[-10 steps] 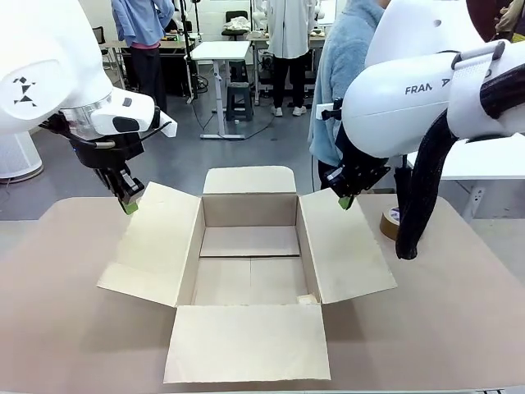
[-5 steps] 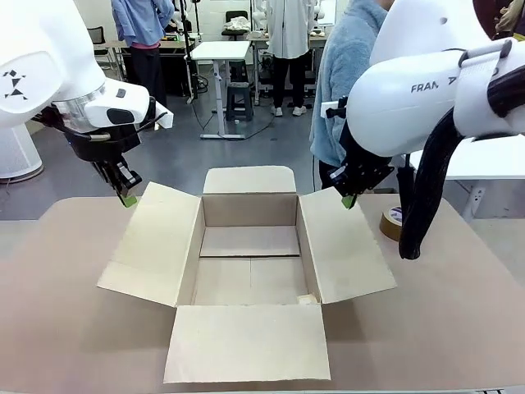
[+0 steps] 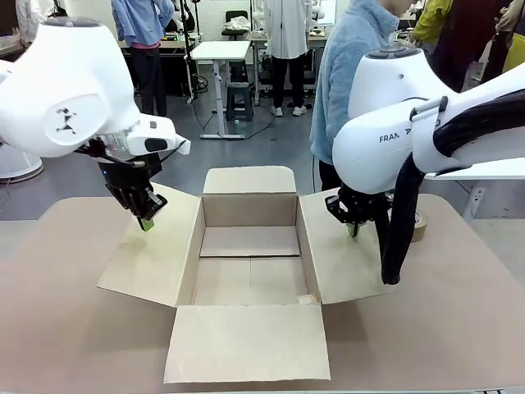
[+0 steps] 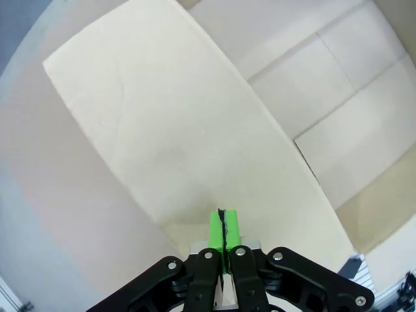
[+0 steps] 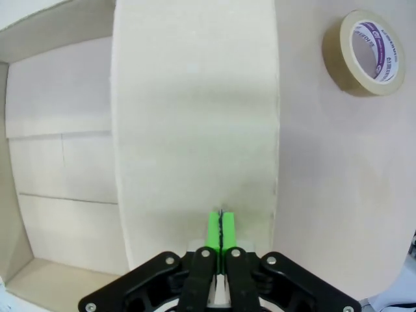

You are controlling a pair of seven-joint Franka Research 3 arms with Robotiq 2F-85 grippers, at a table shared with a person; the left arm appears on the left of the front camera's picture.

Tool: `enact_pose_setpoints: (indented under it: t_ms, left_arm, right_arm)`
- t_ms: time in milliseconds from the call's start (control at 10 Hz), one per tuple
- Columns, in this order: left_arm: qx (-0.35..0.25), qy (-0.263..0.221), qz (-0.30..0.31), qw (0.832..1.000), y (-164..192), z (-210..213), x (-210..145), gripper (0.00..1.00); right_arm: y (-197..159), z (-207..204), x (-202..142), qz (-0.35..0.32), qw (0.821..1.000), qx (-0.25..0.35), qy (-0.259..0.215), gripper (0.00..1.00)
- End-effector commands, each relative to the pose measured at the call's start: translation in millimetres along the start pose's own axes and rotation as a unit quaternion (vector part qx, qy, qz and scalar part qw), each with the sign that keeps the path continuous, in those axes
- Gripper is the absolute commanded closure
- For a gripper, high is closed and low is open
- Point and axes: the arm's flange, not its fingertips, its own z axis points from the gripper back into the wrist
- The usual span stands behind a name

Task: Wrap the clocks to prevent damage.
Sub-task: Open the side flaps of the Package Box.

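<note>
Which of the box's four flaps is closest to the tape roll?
The flap on the robot's right, below the right gripper; the tape roll lies beside its outer edge, far from the others.

"FRAN" in grey letters on right arm [image 3: 394, 137], centre right of the front view, rest of the word hidden. Tape roll [image 5: 367, 52], upper right of the right wrist view: purple print inside the core, too small to read.

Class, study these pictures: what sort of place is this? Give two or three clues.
Probably a robotics lab: a white left arm and right arm flank an open cardboard box on a table, with a tape roll nearby and white desks behind.
</note>
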Motion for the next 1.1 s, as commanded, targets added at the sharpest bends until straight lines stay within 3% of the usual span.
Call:
enact_pose_setpoints:
  t_ms: [0, 300, 700, 1000]
  left_arm:
    - [0.023, 0.012, 0.057, 0.998, 0.4, -21.6, 6.8, 0.99]
    - [0.004, 0.024, 0.116, 0.993, 17.0, -56.4, 7.5, 0.99]
    - [-0.039, 0.039, 0.143, 0.988, 21.3, -93.2, 4.3, 0.99]
    - [-0.055, 0.044, 0.151, 0.986, 19.8, -98.0, 4.5, 0.99]
  right_arm:
    - [-5.1, -19.3, 0.1, -0.017, 1.000, 0.025, -0.004, 0.99]
    - [-17.6, -49.2, -0.3, -0.027, 0.998, 0.055, -0.003, 0.99]
    - [-17.6, -84.1, -0.8, -0.028, 0.997, 0.071, 0.026, 0.99]
    - [-17.5, -84.5, 0.1, -0.026, 0.996, 0.083, 0.026, 0.99]
